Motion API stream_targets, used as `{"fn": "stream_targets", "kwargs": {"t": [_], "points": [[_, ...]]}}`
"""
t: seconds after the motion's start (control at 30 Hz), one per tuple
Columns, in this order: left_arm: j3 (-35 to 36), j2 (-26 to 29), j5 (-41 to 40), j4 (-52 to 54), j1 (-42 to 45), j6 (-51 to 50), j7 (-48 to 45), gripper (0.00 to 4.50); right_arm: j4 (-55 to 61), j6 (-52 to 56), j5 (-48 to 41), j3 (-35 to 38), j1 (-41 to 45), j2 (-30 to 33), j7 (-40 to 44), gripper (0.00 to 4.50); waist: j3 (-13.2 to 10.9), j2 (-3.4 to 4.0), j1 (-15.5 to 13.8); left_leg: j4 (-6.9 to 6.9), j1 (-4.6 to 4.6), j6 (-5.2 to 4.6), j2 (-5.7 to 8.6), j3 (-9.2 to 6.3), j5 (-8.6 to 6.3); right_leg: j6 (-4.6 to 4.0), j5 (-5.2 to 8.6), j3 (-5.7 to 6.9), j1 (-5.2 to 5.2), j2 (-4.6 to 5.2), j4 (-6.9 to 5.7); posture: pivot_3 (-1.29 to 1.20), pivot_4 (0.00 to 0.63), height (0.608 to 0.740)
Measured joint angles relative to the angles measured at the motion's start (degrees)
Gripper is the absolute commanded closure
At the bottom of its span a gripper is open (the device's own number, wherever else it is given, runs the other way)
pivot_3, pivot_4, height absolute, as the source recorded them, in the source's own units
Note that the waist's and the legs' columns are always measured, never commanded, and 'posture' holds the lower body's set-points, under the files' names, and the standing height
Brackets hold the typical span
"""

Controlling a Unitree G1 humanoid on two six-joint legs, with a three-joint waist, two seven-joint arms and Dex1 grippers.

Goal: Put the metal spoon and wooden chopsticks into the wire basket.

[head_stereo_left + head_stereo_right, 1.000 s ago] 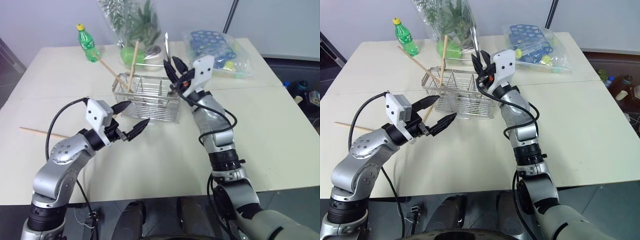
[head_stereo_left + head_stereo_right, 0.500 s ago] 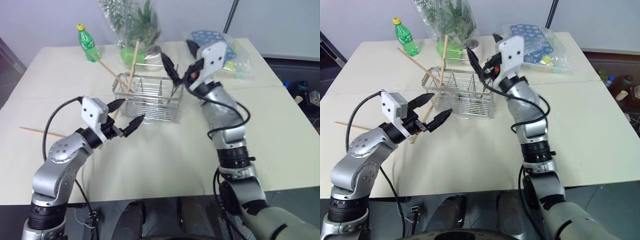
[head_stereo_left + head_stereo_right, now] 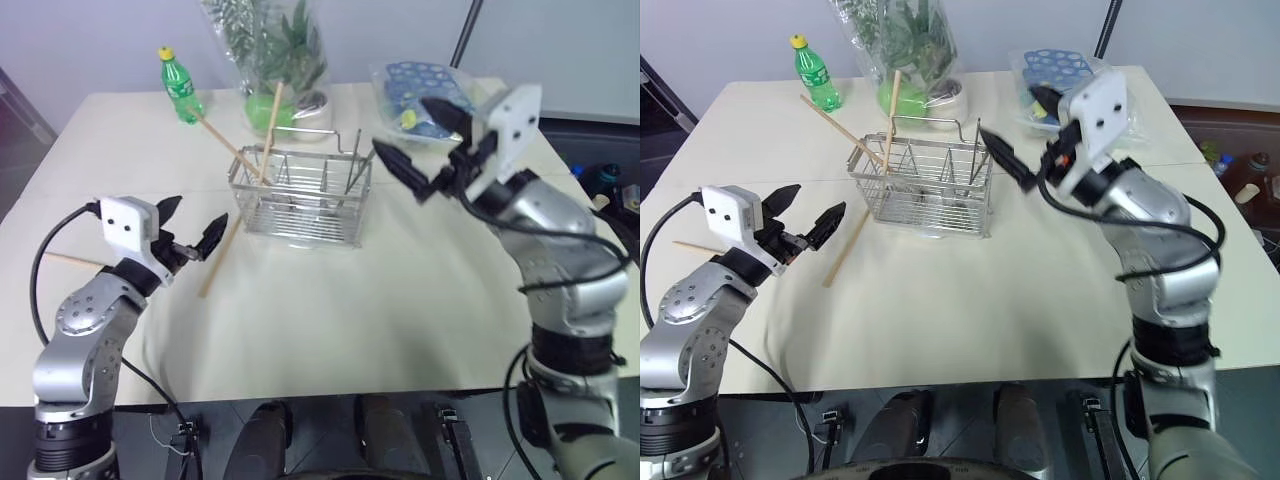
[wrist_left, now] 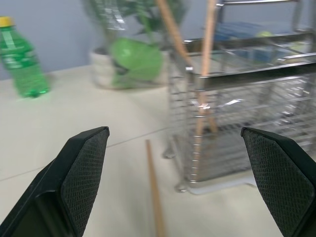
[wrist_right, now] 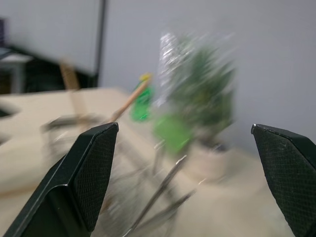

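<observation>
Hovering above surface (image 3: 330,300), your two hands both empty, fingers spread wide. Left hand (image 3: 190,228) sits left of wire basket (image 3: 300,200), right hand (image 3: 420,145) just right of it. Metal spoon (image 3: 352,172) stands in basket's right end. Two wooden chopsticks (image 3: 268,130) lean in left end; one lies on surface beside basket (image 3: 218,262), another far left (image 3: 70,259)

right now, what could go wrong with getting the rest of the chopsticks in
One chopstick lies flat on the table beside the wire basket, another beyond the open left gripper; thin flat sticks may slip out of a pinch. Two chopsticks lean out of the basket, so a careless reach could knock them or tip the basket.
</observation>
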State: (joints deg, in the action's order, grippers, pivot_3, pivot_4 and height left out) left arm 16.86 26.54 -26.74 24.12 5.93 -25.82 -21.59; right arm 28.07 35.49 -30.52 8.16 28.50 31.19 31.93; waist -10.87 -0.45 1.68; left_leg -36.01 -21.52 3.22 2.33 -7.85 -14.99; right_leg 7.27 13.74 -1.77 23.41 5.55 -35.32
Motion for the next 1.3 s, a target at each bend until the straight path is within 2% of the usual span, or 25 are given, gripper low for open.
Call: {"fn": "stream_targets", "kwargs": {"t": [0.2,0.5,0.7,1.0,1.3], "points": [[-2.8,-2.0,4.4,-1.1,0.0,0.2,3.9,0.00,8.3,4.0,-9.9,2.4,-9.9,6.5,7.2,0.08,0.0,-0.01,-1.0,-0.03,0.00,-0.01,0.00,0.03,0.00,-0.01,0.01,0.00,-0.05,0.00,0.10,0.00,0.150,0.740],[-4.1,-3.5,7.7,-4.3,3.2,-5.5,9.9,0.00,10.3,-1.1,-9.5,3.3,-22.4,12.4,15.9,0.08,0.0,-0.12,-1.0,-0.05,0.01,0.00,0.00,0.04,-0.01,0.03,0.01,0.02,-0.09,0.00,0.13,0.00,0.150,0.740],[-4.9,-4.3,7.5,-3.9,4.2,-10.2,10.8,0.00,10.3,-3.7,-8.2,2.5,-23.5,12.6,16.9,0.08,0.0,-0.14,-1.0,-0.07,0.01,0.00,0.00,0.04,-0.01,0.03,0.01,0.02,-0.09,0.00,0.12,0.00,0.150,0.740],[-10.4,-2.8,11.9,-4.1,9.0,-20.2,13.3,0.00,10.6,-5.5,-6.7,0.6,-24.7,12.5,16.5,0.08,0.0,-0.21,-1.1,-0.07,0.01,0.00,0.00,0.04,-0.01,0.03,0.01,0.03,-0.10,0.00,0.12,0.00,0.150,0.740],[-13.4,-2.9,15.2,-12.5,15.9,-25.5,13.8,0.00,11.8,-5.9,-6.4,0.0,-25.0,12.6,15.2,0.08,-0.1,-0.29,-1.1,-0.06,0.01,0.01,0.00,0.03,-0.01,0.05,0.00,0.04,-0.10,-0.01,0.12,0.00,0.150,0.740]]}}
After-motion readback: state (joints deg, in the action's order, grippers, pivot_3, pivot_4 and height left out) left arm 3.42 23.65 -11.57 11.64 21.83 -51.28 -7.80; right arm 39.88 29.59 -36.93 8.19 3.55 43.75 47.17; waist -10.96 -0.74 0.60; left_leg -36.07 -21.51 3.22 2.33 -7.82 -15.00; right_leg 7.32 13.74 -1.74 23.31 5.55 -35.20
